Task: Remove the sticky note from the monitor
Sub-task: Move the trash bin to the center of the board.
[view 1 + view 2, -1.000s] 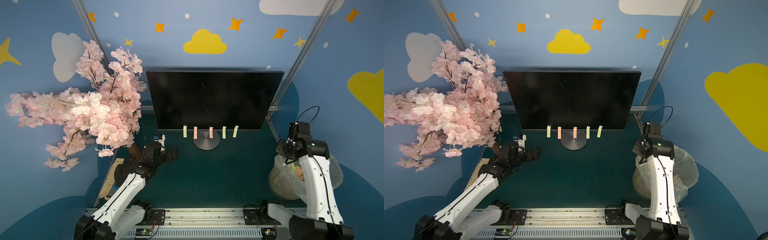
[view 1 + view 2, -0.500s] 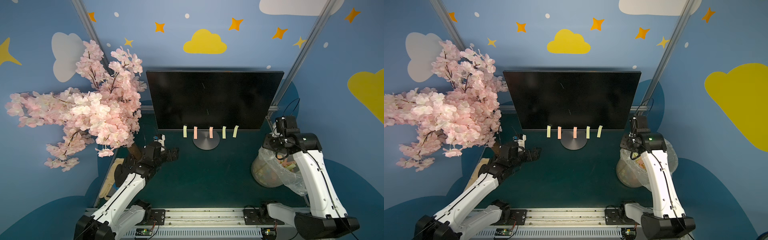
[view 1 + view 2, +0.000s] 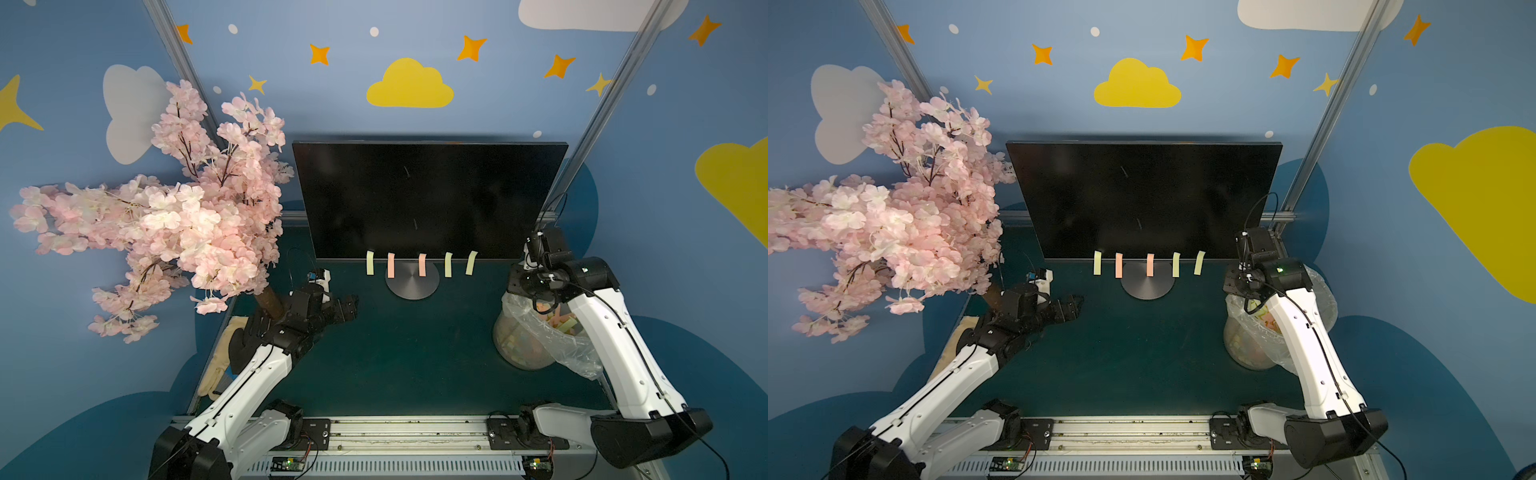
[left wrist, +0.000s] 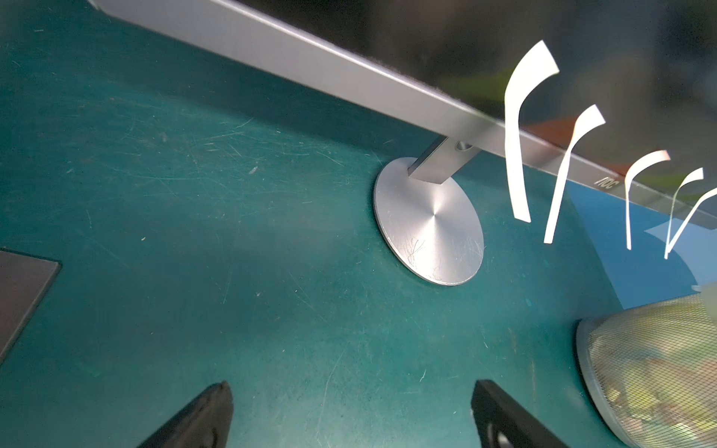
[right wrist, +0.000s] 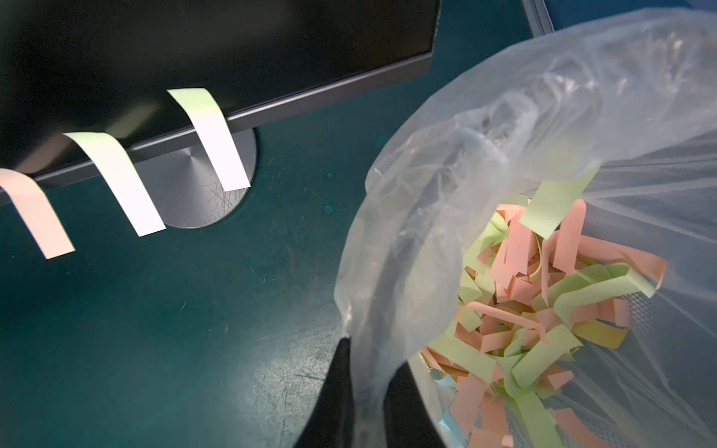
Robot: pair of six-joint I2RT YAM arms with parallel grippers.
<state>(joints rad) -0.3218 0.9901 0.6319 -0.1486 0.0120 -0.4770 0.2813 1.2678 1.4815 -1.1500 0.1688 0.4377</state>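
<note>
Monitor: I see the large, flat, black-screened monitor point(image 3: 428, 199) standing at the back of the dark green table mat point(image 3: 415, 357). It sits on its round brushed-silver disc stand point(image 3: 412, 289).
Sticky notes: five narrow paper sticky notes point(image 3: 422, 264) hang in a row from the screen's lower edge. From my left they run one pale green, two pink, two pale green. Their free ends curl away from the glass, and the middle ones hang over the stand.
Left gripper: the left gripper point(image 4: 351, 388) has its black fingers spread wide with nothing between them. It sits low over the mat beside the tree trunk, aimed toward the stand and well apart from the notes.
Right gripper: the right gripper point(image 5: 368, 368) has its fingers drawn together at the rim of the clear plastic liner bag point(image 5: 504, 116). From my wrist view the film looks pinched between them.
Bin: the round wire-mesh wastebasket point(image 4: 640, 380) carrying that bag stands on the mat's right side, near the monitor's right corner. It holds a heap of pink and green paper strips point(image 5: 543, 310).
Tree: an artificial pink cherry-blossom tree point(image 3: 166, 224) fills my left side, and its branches reach the monitor's left edge.
</note>
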